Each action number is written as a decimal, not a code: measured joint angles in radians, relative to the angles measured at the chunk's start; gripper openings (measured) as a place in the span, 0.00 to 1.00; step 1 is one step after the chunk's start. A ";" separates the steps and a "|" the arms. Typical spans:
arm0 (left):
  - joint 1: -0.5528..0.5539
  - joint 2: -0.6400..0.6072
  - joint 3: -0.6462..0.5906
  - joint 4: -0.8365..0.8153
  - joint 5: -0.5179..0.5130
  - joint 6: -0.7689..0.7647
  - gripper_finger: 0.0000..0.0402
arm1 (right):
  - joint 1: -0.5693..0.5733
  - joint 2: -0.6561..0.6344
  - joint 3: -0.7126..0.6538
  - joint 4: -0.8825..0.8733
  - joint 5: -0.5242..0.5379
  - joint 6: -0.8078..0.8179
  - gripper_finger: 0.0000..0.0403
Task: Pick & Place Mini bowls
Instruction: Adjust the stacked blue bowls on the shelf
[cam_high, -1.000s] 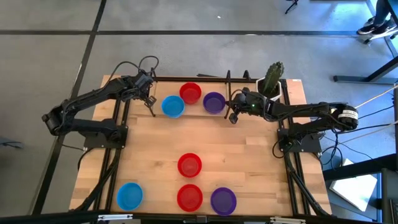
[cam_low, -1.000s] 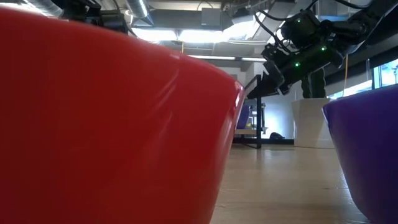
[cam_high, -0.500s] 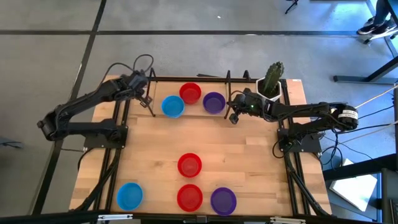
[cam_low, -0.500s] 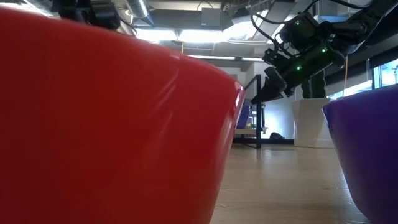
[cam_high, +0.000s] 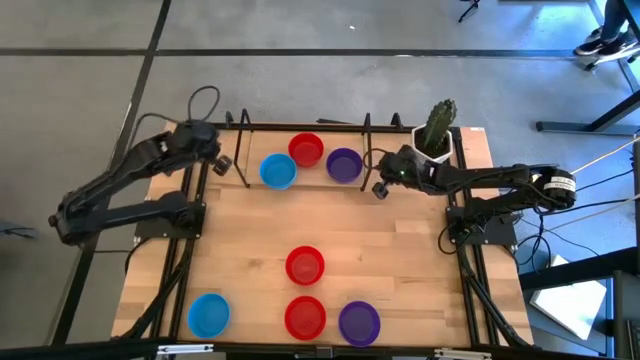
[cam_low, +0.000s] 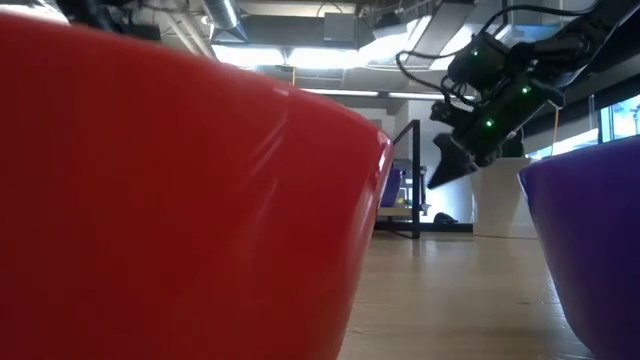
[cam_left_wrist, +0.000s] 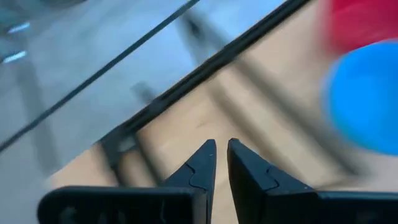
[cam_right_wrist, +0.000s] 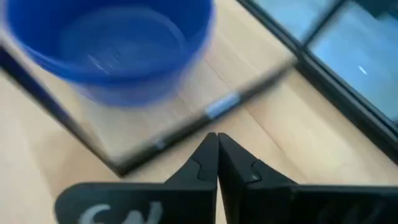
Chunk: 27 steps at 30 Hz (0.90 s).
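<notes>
Your left gripper (cam_high: 222, 165): far-left edge, beside blue bowl (cam_high: 278, 171), jaws slightly parted, empty | right gripper (cam_high: 380, 189): clenched, empty, just right of purple bowl (cam_high: 344, 165) | mini bowls: three far edge, four near edge of table (cam_high: 400, 260)

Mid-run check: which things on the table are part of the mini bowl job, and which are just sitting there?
Job:
blue bowl at the back
red bowl at the back
purple bowl at the back
middle red bowl
front blue bowl
front red bowl
front purple bowl

Lying about:
cactus in a white pot
</notes>
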 joint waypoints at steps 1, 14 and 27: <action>-0.015 -0.024 0.000 0.010 0.046 -0.001 0.09 | 0.000 0.000 0.000 -0.022 0.014 0.007 0.01; -0.365 -0.078 0.001 0.115 0.298 -0.057 0.04 | 0.000 -0.001 0.000 -0.108 0.046 0.059 0.01; -0.689 -0.018 -0.107 0.343 0.103 -0.098 0.04 | 0.073 -0.148 -0.001 -0.345 -0.097 0.140 0.01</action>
